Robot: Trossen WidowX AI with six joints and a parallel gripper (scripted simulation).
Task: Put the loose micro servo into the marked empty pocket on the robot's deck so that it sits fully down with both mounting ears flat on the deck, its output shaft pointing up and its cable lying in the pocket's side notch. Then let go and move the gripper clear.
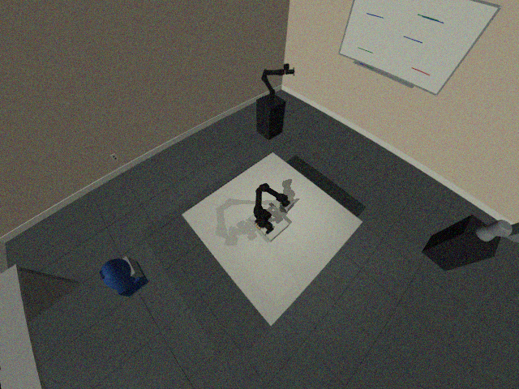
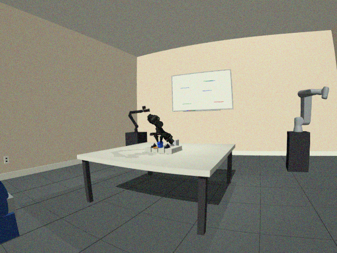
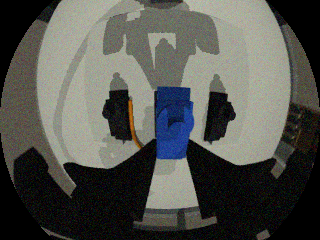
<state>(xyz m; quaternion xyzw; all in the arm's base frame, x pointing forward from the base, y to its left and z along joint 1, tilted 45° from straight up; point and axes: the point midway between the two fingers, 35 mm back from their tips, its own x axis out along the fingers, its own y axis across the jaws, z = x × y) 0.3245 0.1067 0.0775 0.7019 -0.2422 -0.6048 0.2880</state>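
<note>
The blue micro servo (image 2: 160,144) (image 3: 173,142) is held between the fingertips of my gripper (image 2: 158,139) (image 3: 171,143), which is shut on it. Its rounded top faces the wrist camera. In the exterior view it is upright, low over or at the front part of the pale deck (image 1: 280,230) (image 2: 176,149) (image 3: 235,65), between two black servos. Its orange cable (image 3: 132,120) runs along the inner side of the left black servo. The pocket and side notch are hidden under the servo and fingers; whether the ears touch the deck cannot be told.
One black servo (image 3: 118,115) stands close on the left of the blue one, another black servo (image 3: 217,116) on the right. The deck lies on the white table (image 1: 272,292) (image 2: 196,160). The arm (image 1: 263,188) (image 2: 160,127) arches over the deck and casts shadows.
</note>
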